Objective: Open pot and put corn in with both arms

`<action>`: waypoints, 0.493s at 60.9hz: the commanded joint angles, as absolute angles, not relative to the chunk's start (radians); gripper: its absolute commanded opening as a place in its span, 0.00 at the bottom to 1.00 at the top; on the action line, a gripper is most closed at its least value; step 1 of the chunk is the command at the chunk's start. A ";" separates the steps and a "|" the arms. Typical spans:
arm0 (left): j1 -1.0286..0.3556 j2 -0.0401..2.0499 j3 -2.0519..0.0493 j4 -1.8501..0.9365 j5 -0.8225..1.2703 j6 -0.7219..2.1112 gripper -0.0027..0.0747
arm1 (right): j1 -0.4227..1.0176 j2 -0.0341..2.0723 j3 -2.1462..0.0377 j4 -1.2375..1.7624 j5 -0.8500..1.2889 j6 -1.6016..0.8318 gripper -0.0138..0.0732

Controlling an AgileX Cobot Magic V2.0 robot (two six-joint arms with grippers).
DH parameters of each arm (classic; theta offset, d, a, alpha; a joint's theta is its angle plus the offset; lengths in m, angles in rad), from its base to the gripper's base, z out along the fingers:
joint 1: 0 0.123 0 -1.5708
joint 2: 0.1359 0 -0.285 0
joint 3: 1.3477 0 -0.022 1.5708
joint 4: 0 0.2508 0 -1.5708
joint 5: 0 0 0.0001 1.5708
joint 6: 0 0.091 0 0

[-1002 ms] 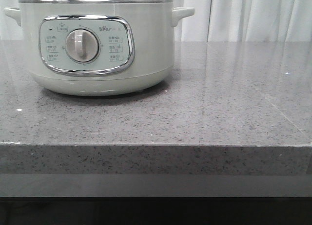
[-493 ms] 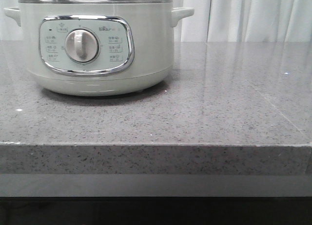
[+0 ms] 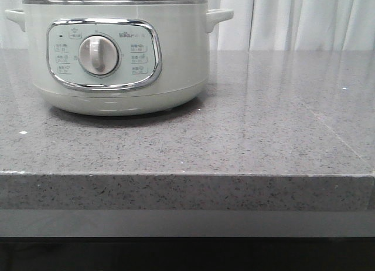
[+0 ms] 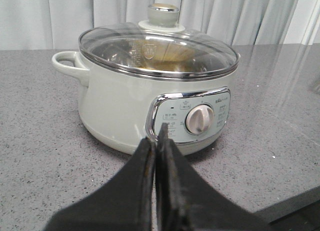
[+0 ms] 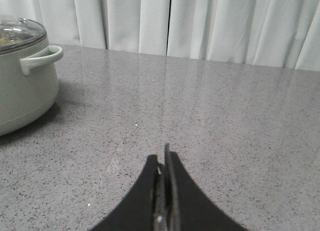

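Only the pot (image 3: 120,54) blocks the countertop's (image 3: 281,124) left; right passable.

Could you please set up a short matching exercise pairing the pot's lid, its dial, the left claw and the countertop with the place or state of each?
Things:
1. lid
2. dial
3. left claw
4. countertop

Places or states:
A. speckled grey stone, glossy
B. shut, holding nothing, in front of the pot
C. clear glass with a metal rim, sitting closed on the pot
D. round, in the middle of the chrome-framed control panel

Pairs: 1-C, 2-D, 3-B, 4-A
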State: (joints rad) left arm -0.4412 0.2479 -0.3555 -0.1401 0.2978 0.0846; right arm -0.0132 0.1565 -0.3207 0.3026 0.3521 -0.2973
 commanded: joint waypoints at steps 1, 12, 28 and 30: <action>-0.446 0.254 -0.382 -0.155 0.210 0.075 0.01 | -0.012 0.165 -0.349 0.302 0.268 -0.305 0.08; -0.446 0.254 -0.382 -0.155 0.210 0.075 0.01 | -0.012 0.165 -0.349 0.302 0.268 -0.305 0.08; -0.444 0.246 -0.374 -0.124 0.206 0.075 0.01 | -0.012 0.165 -0.349 0.302 0.268 -0.305 0.08; -0.435 0.234 -0.367 -0.106 0.206 0.075 0.01 | -0.013 0.165 -0.349 0.302 0.268 -0.305 0.08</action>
